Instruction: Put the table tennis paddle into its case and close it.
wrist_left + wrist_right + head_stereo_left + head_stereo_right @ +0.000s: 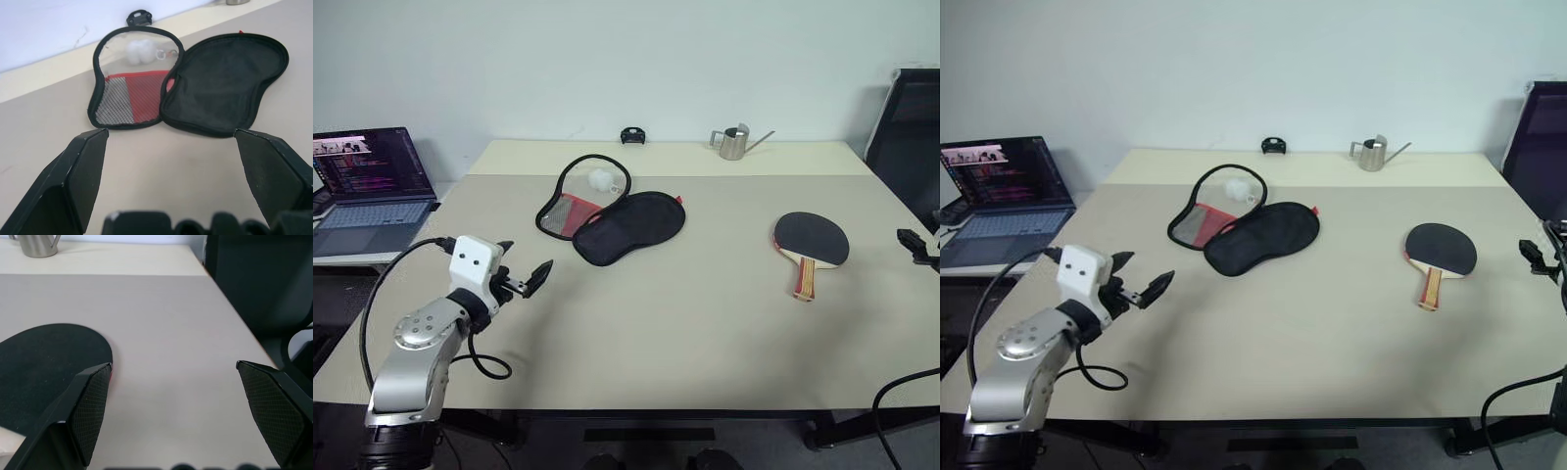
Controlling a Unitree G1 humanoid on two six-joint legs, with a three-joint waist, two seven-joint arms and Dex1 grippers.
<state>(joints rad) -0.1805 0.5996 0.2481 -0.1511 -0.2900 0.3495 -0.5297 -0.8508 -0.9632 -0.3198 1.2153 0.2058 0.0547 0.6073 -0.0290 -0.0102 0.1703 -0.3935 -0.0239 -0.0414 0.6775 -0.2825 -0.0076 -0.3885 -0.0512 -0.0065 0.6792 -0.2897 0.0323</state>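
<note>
Both the left gripper (522, 279) and the right gripper (171, 418) stand wide and empty, the stiff, light paddle (811, 241) lies near the right one, best held by its handle, and farther off the soft case (607, 211) lies open.

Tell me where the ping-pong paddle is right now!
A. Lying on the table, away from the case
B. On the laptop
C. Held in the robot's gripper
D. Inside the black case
A: the table tennis paddle lies flat on the table, off to the right of the case, which lies unzipped and spread open with no paddle in it.
</note>
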